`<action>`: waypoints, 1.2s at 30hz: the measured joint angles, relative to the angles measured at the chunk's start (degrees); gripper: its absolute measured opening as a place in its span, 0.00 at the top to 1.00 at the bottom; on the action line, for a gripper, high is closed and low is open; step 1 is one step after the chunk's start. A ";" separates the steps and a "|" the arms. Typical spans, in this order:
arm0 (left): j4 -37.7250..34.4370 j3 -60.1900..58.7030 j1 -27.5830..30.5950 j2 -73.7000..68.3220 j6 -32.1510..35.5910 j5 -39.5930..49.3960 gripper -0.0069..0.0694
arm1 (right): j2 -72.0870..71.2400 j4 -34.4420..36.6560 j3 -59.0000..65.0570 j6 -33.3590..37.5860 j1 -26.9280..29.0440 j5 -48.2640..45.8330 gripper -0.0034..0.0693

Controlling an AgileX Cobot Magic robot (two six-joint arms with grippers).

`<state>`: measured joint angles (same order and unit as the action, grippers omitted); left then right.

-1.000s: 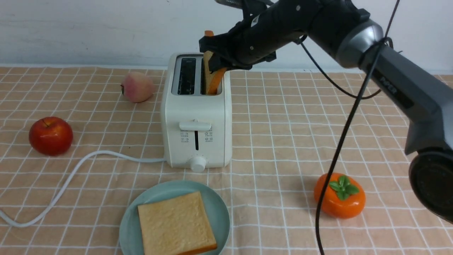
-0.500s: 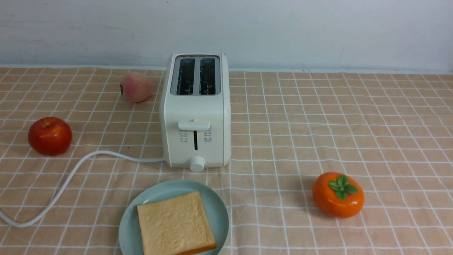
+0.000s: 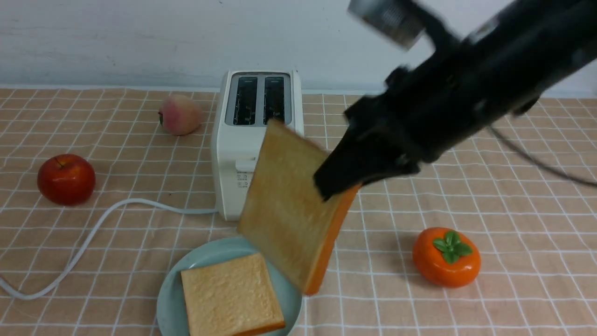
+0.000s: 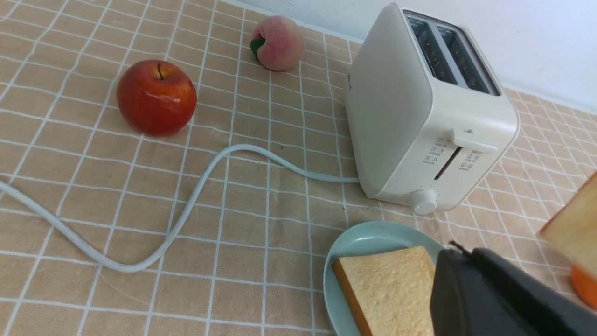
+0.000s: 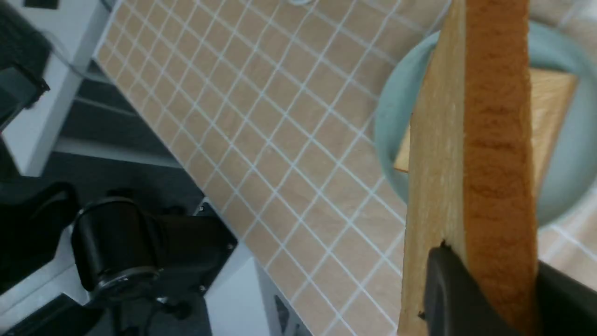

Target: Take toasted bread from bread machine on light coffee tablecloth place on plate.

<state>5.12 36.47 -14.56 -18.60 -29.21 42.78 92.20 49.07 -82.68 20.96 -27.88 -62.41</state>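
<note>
My right gripper (image 3: 338, 186) is shut on a slice of toasted bread (image 3: 289, 200) and holds it tilted on edge above the right side of the pale blue-green plate (image 3: 205, 254). The right wrist view shows both fingers clamping its orange-brown crust (image 5: 480, 140) over the plate (image 5: 396, 102). A second slice (image 3: 231, 296) lies flat on the plate. The cream-white bread machine (image 3: 233, 154) stands behind on the checked tablecloth (image 3: 419, 163), both slots empty. Of my left gripper only one dark finger (image 4: 485, 298) shows, near the plate (image 4: 359, 238).
A red apple (image 3: 66, 178) and a peach (image 3: 180, 114) lie left of the toaster. An orange persimmon (image 3: 447, 255) lies at the right front. The white cord (image 3: 93, 233) runs leftward across the cloth. A wall stands close behind.
A second ago my right gripper gripped the toast in the toaster's right slot. Then the arm was out of view with both slots empty. Now it holds the slice over the plate.
</note>
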 joint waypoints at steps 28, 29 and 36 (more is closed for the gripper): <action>0.07 0.00 0.00 0.00 0.00 0.02 0.93 | 16.15 11.81 5.17 18.66 10.00 10.54 0.38; 0.07 0.00 0.00 0.00 0.00 0.02 0.93 | 15.62 11.18 5.01 18.52 10.33 10.27 0.38; 0.25 0.00 0.00 0.00 0.00 -0.33 0.93 | 4.73 1.36 -4.16 9.82 21.51 -5.57 0.70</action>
<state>5.37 36.47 -14.56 -18.60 -29.21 42.44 96.94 50.44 -86.84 30.78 -6.38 -67.98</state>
